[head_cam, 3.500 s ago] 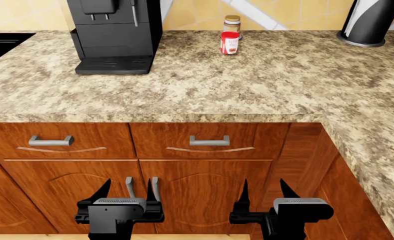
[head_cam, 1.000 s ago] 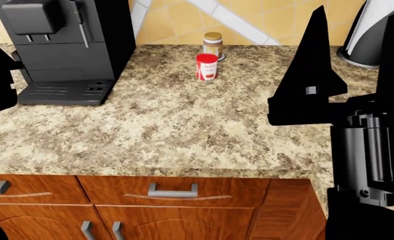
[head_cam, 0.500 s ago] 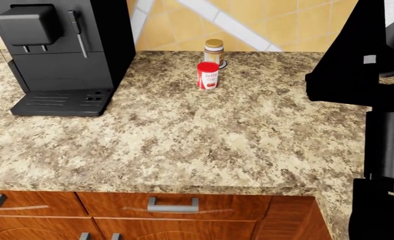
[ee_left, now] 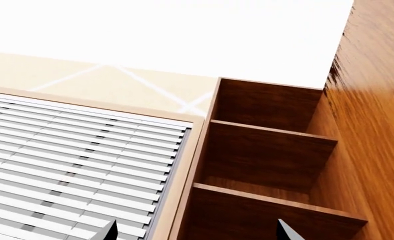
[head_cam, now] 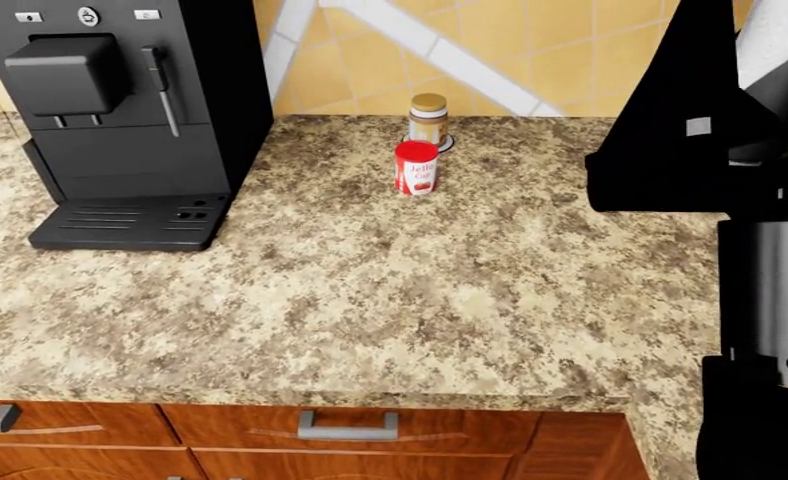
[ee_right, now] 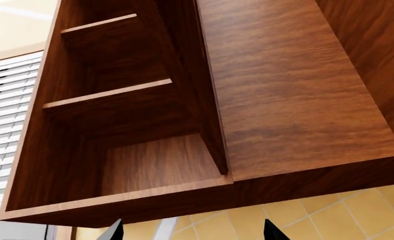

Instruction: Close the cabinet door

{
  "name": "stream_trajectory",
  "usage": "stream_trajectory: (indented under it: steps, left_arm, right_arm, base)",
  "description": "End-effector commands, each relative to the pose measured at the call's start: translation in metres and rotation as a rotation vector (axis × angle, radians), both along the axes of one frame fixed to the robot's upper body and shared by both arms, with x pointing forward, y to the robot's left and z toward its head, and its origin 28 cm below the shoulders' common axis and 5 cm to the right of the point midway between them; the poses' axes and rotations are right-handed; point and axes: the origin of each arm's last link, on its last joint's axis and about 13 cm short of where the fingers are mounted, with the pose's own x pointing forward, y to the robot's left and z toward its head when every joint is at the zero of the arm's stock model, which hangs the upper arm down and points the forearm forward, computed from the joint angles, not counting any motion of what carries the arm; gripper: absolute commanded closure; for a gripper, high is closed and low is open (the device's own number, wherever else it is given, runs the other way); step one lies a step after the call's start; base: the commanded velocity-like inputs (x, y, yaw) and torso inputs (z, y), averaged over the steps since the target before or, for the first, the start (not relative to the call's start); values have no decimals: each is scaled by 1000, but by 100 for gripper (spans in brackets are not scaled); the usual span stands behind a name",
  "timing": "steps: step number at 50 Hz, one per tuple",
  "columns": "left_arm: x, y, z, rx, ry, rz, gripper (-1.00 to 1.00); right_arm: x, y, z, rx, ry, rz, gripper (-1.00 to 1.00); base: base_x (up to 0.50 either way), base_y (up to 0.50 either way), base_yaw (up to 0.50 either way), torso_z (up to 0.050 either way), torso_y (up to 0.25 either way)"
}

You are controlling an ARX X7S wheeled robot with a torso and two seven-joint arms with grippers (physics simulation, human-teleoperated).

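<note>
The wall cabinet [ee_left: 264, 155] stands open, its bare wooden shelves showing in both wrist views. Its door [ee_left: 377, 130] is swung out at the side, a broad wood panel [ee_right: 284, 90] beside the shelves [ee_right: 110, 100]. My left gripper [ee_left: 197, 232] is open below the cabinet, with nothing between its fingertips. My right gripper [ee_right: 191, 231] is open too, under the cabinet's front edge and apart from it. In the head view the raised right gripper [head_cam: 741, 120] fills the right side as a black shape. The cabinet is out of the head view.
A granite counter [head_cam: 367, 300] carries a black coffee machine [head_cam: 114, 110], a red cup [head_cam: 417, 167] and a jar [head_cam: 428, 117] near the tiled wall. Drawer fronts with a metal handle [head_cam: 347, 428] run below it. Window blinds [ee_left: 70, 170] hang beside the cabinet.
Both arms have risen from in front of the lower cabinets. The left gripper has left the head view, the right one now looms at its right, and the view has shifted up the counter.
</note>
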Motion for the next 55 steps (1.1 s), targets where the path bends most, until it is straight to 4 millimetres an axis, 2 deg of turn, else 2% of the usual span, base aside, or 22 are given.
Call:
stream_trajectory:
  steps: [1,20,22,28,31,37,43,50,55]
  left_arm:
    - [1,0,0,-23,10,-30,-100]
    - [3,1,-1,-22,13,-19,-100]
    - [4,1,-1,-20,17,-15,-100]
    - [3,-1,-3,-4,15,-13,-100]
    - [4,-1,-3,-5,19,-12,-100]
    - [4,-2,-4,2,23,-12,-100]
    - [5,-3,-5,4,25,-12,-100]
    - [6,-3,-6,7,30,-12,-100]
    - [6,-4,-6,10,33,-13,-100]
  right_arm:
    - [1,0,1,-27,8,-4,-100]
    - [1,-1,3,-7,0,-10,-100]
    - [-4,-4,15,62,-3,20,-100]
    - [-10,-15,58,92,-63,-22,-100]
    - [-13,-28,84,162,-79,-41,-100]
    - [-22,-43,113,229,-126,-80,-100]
    - [-15,-56,129,318,-128,-102,-100]
    - [-11,-58,143,325,-142,-98,-100]
    - [2,-53,154,255,-100,-108,-100]
  base:
    - [500,11,0,0,0]
    - [474,9,0,0,0]
    - [0,0,0,0,0]
    - [0,0,0,0,0]
    - [0,0,0,0,0]
    - [0,0,0,0,0]
    - [0,0,0,0,0]
    - [0,0,0,0,0]
    - [0,0,0,0,0]
